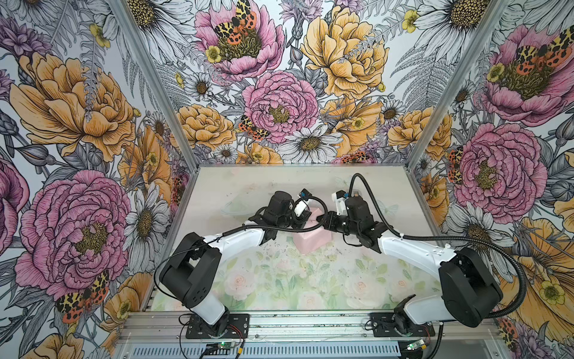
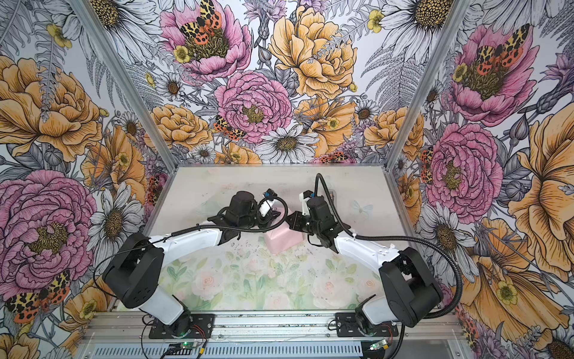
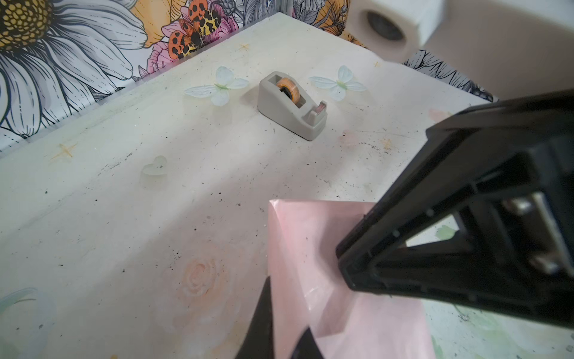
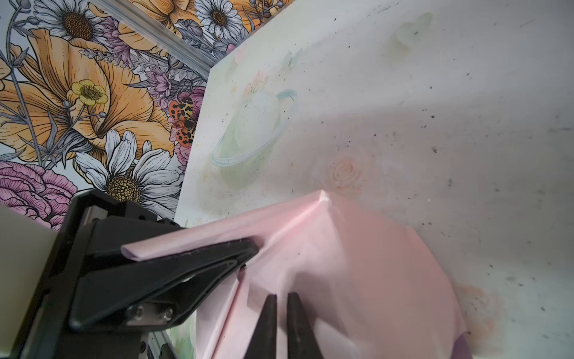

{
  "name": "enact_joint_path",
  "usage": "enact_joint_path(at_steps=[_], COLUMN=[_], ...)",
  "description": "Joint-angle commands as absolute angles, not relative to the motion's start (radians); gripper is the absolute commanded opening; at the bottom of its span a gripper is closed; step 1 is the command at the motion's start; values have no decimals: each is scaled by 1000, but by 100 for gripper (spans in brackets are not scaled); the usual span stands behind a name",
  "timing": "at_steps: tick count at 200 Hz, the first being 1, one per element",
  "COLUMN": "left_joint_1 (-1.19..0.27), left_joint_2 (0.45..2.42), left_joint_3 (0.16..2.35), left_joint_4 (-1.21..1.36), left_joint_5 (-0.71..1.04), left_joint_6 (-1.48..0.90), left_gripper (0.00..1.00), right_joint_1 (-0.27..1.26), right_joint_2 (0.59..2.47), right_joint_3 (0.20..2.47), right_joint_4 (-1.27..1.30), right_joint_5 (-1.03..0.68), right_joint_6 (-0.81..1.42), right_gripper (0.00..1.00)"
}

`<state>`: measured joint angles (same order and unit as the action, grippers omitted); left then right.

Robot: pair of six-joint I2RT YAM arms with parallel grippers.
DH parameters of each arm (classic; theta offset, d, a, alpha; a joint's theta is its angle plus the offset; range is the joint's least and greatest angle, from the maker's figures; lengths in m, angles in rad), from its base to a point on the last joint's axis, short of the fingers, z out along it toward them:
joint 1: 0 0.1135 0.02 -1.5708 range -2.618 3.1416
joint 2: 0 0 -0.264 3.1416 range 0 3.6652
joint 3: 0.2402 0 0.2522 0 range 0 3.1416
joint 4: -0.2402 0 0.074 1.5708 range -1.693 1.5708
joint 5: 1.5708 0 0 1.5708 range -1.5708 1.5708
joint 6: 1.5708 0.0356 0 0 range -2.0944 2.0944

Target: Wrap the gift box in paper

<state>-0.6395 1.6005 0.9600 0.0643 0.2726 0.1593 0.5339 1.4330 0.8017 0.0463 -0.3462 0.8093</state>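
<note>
Pale pink paper (image 1: 310, 244) mounded centrally on the table (image 1: 248, 183), left gripper (image 4: 250, 245) clamped on a folded edge, right gripper (image 4: 281, 300) nearly closed over the sheet, grip unclear, grey tape dispenser (image 3: 292, 104) well apart

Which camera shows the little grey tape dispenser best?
The left wrist view: the tape dispenser stands whole, unobstructed. In both top views the right arm hides it almost entirely; the right wrist view misses it.

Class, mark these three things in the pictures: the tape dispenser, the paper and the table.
tape dispenser (image 3: 279, 112): left wrist view, on its grey side wall.
paper (image 4: 357, 264): right wrist view, on its pale pink face.
table (image 3: 155, 217): left wrist view, on a bare patch.
</note>
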Motion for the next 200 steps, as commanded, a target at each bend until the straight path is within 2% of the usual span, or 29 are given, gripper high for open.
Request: enact_joint_path(at_steps=[1,108,123,144,200], left_joint_1=[-652,-678,-681,-686,-686], left_joint_2=[1574,1538,1527,1510,1494], left_joint_3=[957,928,918,893,824], left_joint_4=[58,72,72,84,113], left_joint_5=[285,318,328,338,381], left_joint_6=[153,149,140,118,83], left_gripper=[9,15,19,33,37], right_joint_1=[541,540,541,540,540], right_joint_2=[1465,1485,1485,1485,1458], right_joint_3=[786,793,793,793,799], right_joint_4=[2,-3,-3,-2,-3], right_joint_5=[-345,-339,-337,-333,-330], right_joint_6=[785,786,787,788,791], right_gripper=[11,10,10,11,15])
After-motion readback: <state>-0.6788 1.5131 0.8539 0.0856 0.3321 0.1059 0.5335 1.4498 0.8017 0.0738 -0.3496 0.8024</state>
